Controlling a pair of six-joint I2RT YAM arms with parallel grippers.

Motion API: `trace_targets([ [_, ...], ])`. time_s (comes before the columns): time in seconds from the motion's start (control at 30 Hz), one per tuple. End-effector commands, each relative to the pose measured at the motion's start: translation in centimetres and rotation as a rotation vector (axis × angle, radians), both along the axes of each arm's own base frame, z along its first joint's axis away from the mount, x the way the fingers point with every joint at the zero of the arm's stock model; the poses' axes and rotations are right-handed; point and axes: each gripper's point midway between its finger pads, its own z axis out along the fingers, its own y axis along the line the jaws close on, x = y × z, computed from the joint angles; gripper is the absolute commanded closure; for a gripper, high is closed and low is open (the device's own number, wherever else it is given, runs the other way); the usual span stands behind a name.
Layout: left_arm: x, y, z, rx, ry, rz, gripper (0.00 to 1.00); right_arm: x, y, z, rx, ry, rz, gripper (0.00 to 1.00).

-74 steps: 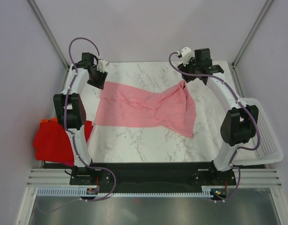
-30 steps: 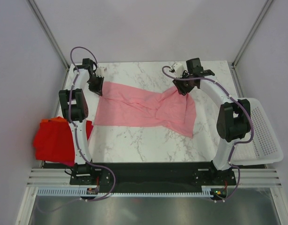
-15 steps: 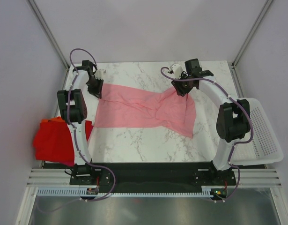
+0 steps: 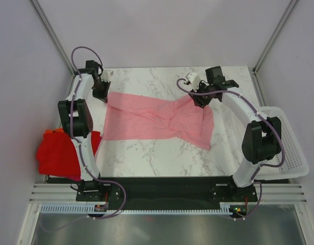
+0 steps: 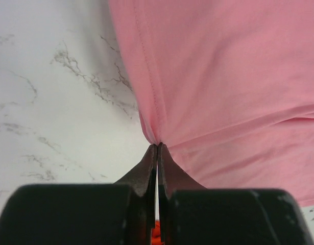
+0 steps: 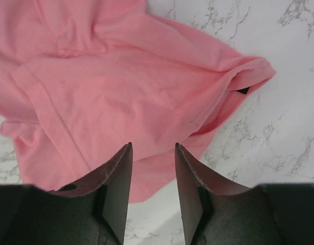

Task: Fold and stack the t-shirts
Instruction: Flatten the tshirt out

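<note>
The light pink t-shirt (image 4: 157,115) lies spread and rumpled across the marble table (image 4: 162,153). My left gripper (image 4: 102,90) is at its far left corner, shut on the hemmed edge; in the left wrist view the gripper (image 5: 157,145) pinches a pulled-up point of the pink cloth (image 5: 223,76). My right gripper (image 4: 199,99) hovers open over the bunched far right part; in the right wrist view the gripper (image 6: 153,147) has pink cloth (image 6: 121,87) below the gap, nothing gripped. A folded red t-shirt (image 4: 59,153) lies on an orange one (image 4: 53,132) at the left edge.
A white perforated basket (image 4: 287,148) stands off the table's right edge, beside the right arm's elbow. Grey walls and metal frame posts close in the back and sides. A small black label (image 6: 243,91) shows at the shirt's folded sleeve.
The left gripper has closed on the pink shirt's edge and drawn slightly toward the far left corner. The right arm shifted a little toward the near side, its jaws still open.
</note>
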Motion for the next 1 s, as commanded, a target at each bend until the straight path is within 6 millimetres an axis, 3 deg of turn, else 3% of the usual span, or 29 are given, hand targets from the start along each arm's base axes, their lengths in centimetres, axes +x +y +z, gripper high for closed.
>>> trace_targets([
  [0.0,1.1,0.0,6.8,0.011,-0.154,-0.016,0.98,-3.5,0.8,0.4,-0.032,-0.035,0.212,0.52],
  [0.17,0.7,-1.1,8.4,-0.004,-0.18,-0.055,0.98,-6.7,0.4,-3.1,-0.126,0.014,0.351,0.5],
  [0.3,0.2,-2.1,8.0,0.001,-0.163,-0.082,0.98,-8.6,-0.5,-5.0,-0.193,0.027,0.452,0.49],
  [0.57,-0.3,-2.6,6.6,0.023,-0.125,-0.097,0.98,-10.4,-1.5,-7.6,-0.271,0.065,0.573,0.47],
  [0.67,-0.5,-2.5,6.3,0.03,-0.118,-0.097,0.98,-10.6,-1.7,-8.4,-0.281,0.083,0.584,0.42],
  [0.77,-0.5,-2.3,5.9,0.042,-0.111,-0.094,0.98,-10.5,-1.7,-8.4,-0.282,0.073,0.597,0.35],
  [0.97,-0.6,-2.2,5.3,0.047,-0.095,-0.092,0.98,-10.9,-1.4,-9.0,-0.285,0.084,0.63,0.35],
])
